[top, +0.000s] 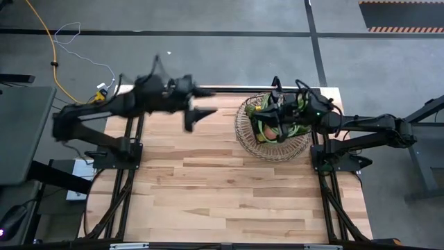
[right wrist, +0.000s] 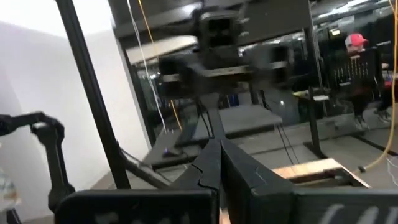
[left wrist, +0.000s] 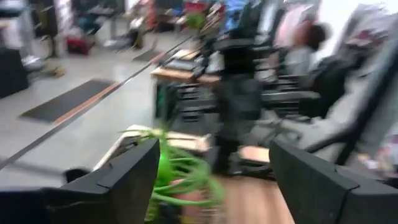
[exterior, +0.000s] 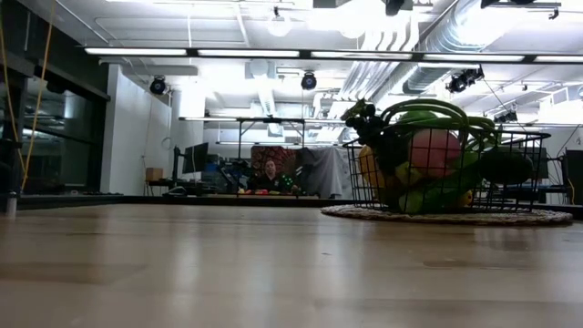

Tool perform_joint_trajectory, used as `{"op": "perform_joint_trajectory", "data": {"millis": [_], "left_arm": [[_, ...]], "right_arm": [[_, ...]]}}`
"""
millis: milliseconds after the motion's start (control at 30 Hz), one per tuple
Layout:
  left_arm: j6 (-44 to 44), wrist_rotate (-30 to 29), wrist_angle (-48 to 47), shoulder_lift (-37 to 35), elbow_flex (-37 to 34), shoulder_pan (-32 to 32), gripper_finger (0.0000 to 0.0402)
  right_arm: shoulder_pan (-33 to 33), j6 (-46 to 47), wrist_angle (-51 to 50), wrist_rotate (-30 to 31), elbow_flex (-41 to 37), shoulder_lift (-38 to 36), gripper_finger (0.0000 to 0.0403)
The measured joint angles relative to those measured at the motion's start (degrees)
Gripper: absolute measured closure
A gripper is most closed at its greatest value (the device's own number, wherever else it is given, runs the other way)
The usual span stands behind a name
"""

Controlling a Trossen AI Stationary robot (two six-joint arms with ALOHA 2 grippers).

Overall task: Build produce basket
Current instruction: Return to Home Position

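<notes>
The wire basket stands on the far right part of the table, filled with produce. In the low view the basket shows looping green beans, a pink peach and yellow and dark pieces. My right gripper is over the basket's far side with its fingers shut and nothing between them. It points level toward the left arm. My left gripper hangs open above the table's far middle, left of the basket. In its wrist view the green beans show between its wide-apart fingers.
Bare wooden table spreads over the whole near half and the left side. Each arm's base frame stands at a side edge of the table. A person sits at a desk far behind the table. Cables lie on the floor beyond the far left corner.
</notes>
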Motion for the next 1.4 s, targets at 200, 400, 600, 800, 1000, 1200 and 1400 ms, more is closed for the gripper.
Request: {"op": "perform_joint_trajectory", "data": {"millis": [200, 400, 600, 800, 1000, 1200, 1400], "left_arm": [[-4.58, -1.23, 16.37, -15.23, -20.82, -5.85, 0.0164], [-7.54, -2.94, 23.57, -24.53, -32.48, -8.45, 0.0262], [-4.29, -3.24, 16.08, -28.49, -34.92, -9.42, 0.0388], [-11.91, -2.8, 7.1, -30.13, -34.94, -9.46, 0.0378], [-7.53, -1.77, 7.5, -31.18, -35.18, -9.53, 0.039], [-7.72, 0.17, 17.92, -34.92, -43.35, -9.64, 0.04], [-12.49, -0.47, 26.6, -43.24, -56.1, -11.03, 0.0401]], "right_arm": [[-0.01, -2.04, -2.14, 0.0, 0.0, 0.0, 0.0403], [0.0, -2.51, -2.13, 0.0, 0.0, 0.0, 0.0403], [0.0, -3.12, -2.16, 0.01, 0.0, 0.0, 0.0403], [-0.02, -2.97, -2.27, 0.0, 0.0, 0.0, 0.0403], [-0.02, -2.95, -2.33, 0.0, 0.0, 0.0, 0.0403], [-0.02, -2.95, -2.61, 0.0, 0.0, 0.0, 0.0403], [-0.01, -2.93, -3.76, 0.0, -0.02, 0.0, 0.0403]]}}
